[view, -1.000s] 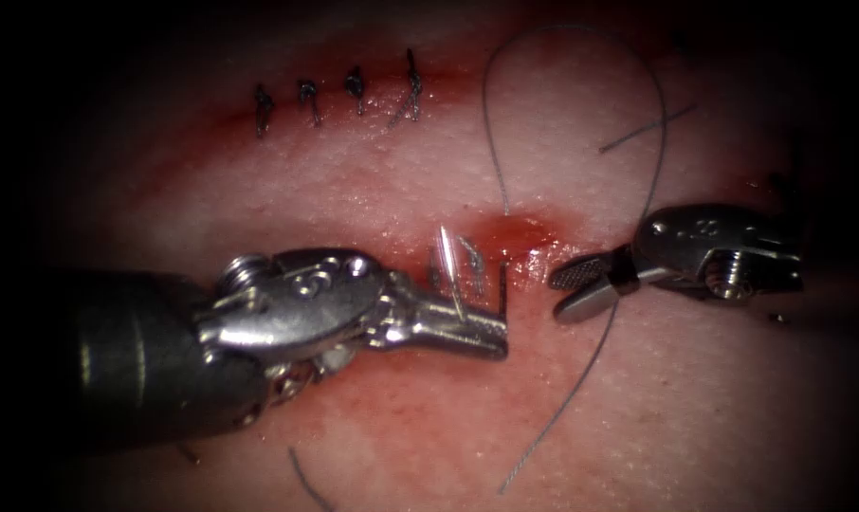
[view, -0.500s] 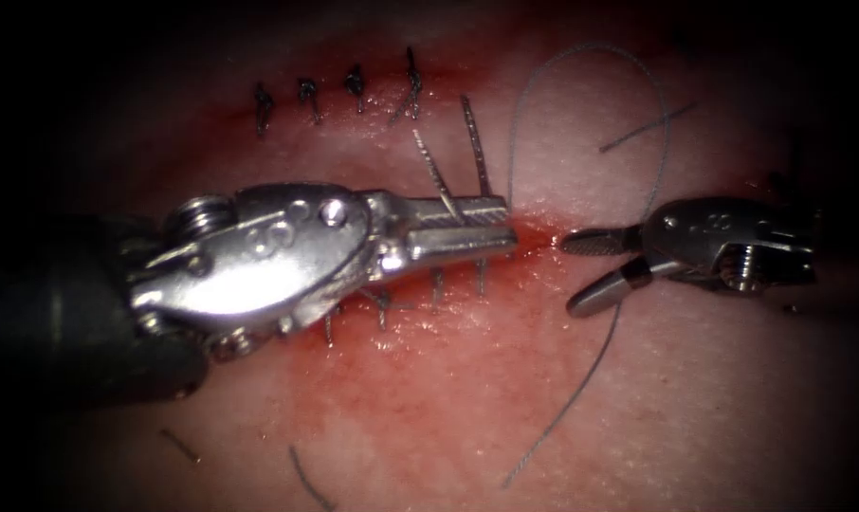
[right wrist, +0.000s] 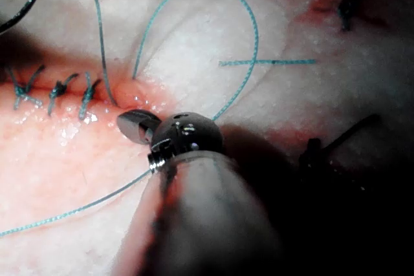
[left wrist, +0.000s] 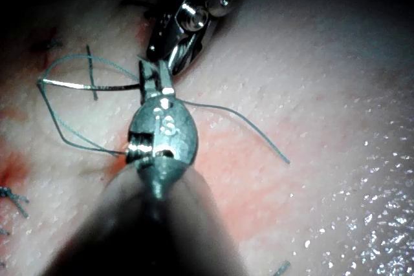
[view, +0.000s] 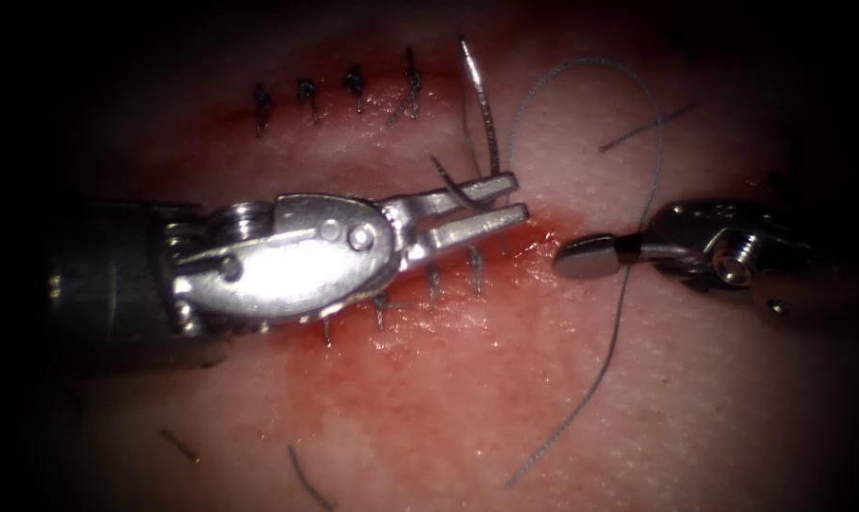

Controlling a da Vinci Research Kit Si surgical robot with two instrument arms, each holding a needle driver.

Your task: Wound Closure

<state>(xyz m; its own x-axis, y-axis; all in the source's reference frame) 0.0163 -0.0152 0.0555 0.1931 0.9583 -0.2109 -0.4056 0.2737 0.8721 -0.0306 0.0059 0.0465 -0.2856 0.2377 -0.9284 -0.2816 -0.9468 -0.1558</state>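
My left tool (view: 503, 201) reaches in over the stitched cut (view: 429, 284) in the tissue (view: 638, 398). Its jaws are shut on the curved needle (view: 479, 104) near mid-curve. The needle is out of the tissue, and one end points up toward the far side. In the left wrist view the needle (left wrist: 84, 84) sticks out sideways from the left tool (left wrist: 150, 81). My right tool (view: 586, 256) lies at the cut's right end, shut on nothing. The thread loops up from the cut's right end, arcs over to the right tool, then trails down to a loose end.
A second row of dark finished stitches (view: 335, 95) sits farther back. Red fluid (view: 420, 379) wets the tissue around the near cut. Cut ends of thread (view: 308, 479) lie near the front, and another cut end (view: 643, 128) lies at the back right.
The left tool has lifted the needle up and away from the cut's near edge, so the needle now stands higher. The right tool's jaws, open a second ago, have shut on nothing.
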